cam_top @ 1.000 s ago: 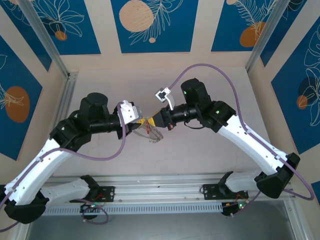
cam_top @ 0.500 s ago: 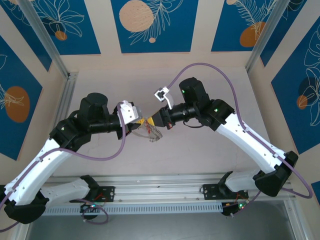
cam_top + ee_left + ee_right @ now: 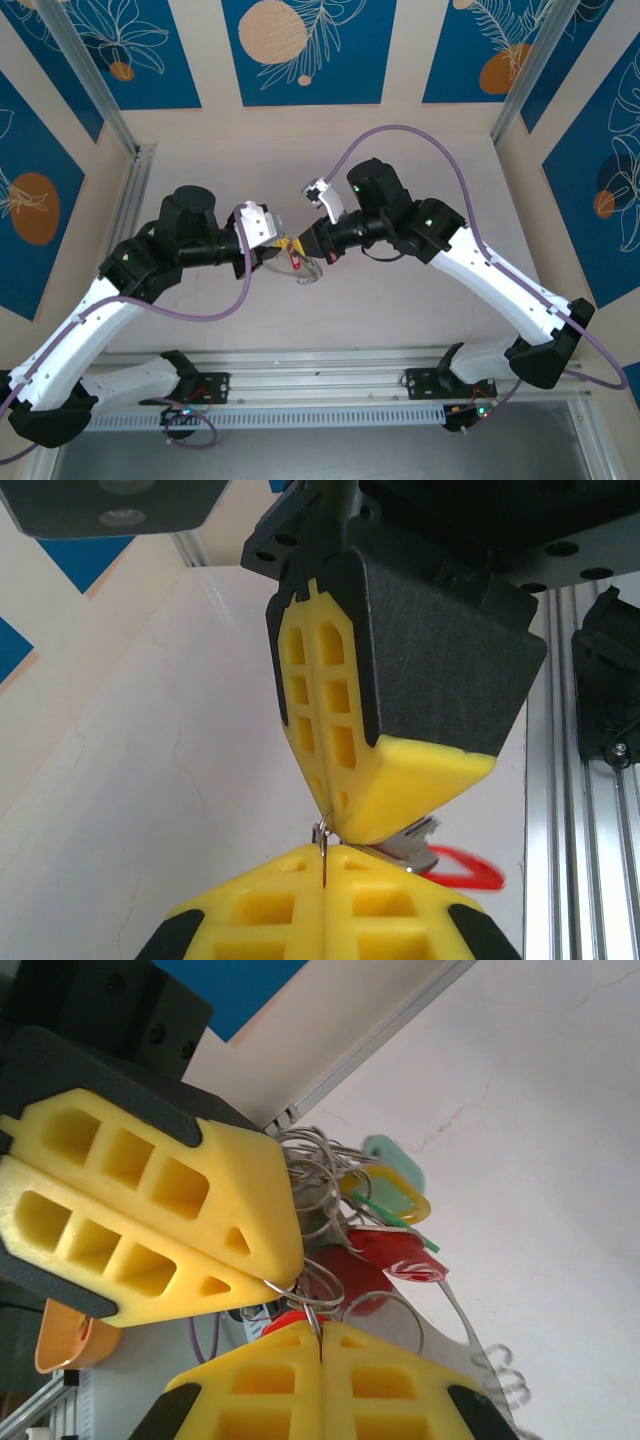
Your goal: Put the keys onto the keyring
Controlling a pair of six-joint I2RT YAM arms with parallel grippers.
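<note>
Pale desk (image 3: 420,300), blue-patterned walls (image 3: 150,60) behind. Above it, the left fingers (image 3: 250,910) are pressed together on thin wire of the keyring (image 3: 312,1165). Other keys (image 3: 395,1200) dangle bunched against the keyring, and the right fingers (image 3: 400,1390) pinch the keyring's wire beside the red key (image 3: 400,1252). Light, floppy, slippery stuff imo, so grip bare wire, not plastic heads.

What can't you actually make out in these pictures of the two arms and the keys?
- Top external view: keys and keyring are too small to tell apart.
- Left wrist view: the red key is blurred; the right pincer hides the rest.
- Right wrist view: wire loops tangle, so whether any key is threaded is unclear; the left pincer covers some.
</note>
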